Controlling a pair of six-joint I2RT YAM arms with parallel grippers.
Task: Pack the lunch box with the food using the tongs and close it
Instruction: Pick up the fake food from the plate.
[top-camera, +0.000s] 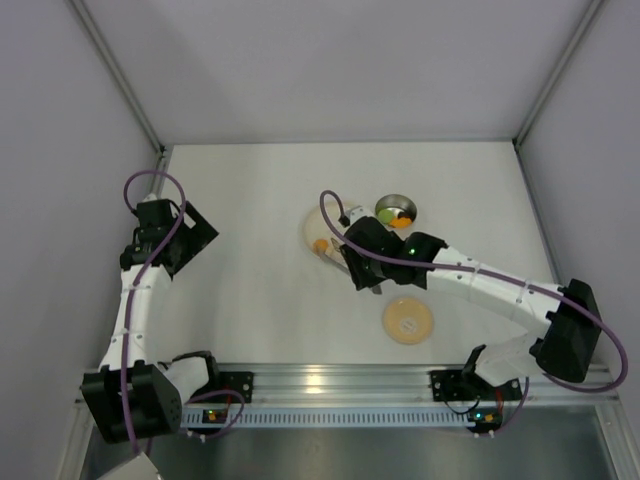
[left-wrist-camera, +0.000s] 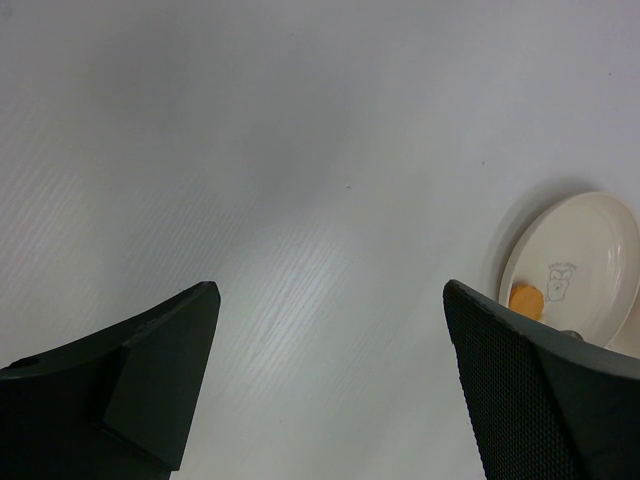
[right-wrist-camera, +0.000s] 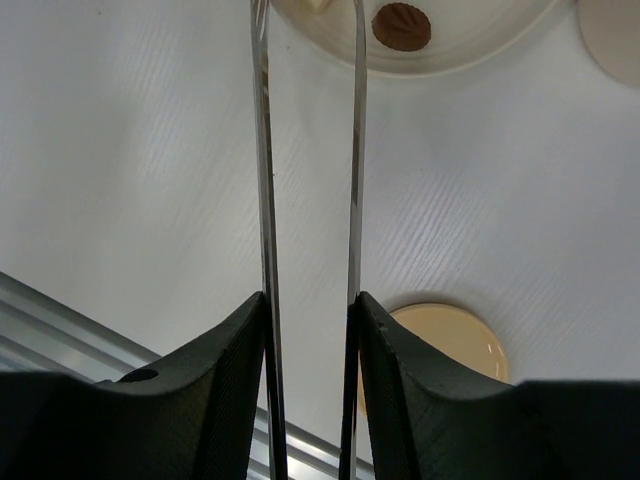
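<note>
Though the lunch box (top-camera: 385, 203) holds some food (top-camera: 403, 215), pieces (right-wrist-camera: 401, 25) remain on the plate (top-camera: 314, 227) and its lid (top-camera: 408, 320) lies apart; right jaws clamp the tongs (right-wrist-camera: 357, 150), left jaws gape empty.

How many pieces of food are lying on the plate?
3: an orange piece near the rim of the plate, a dark brown piece and a pale piece near the tips of the tongs. The right arm covers part of the plate from above, so others may be hidden.
</note>
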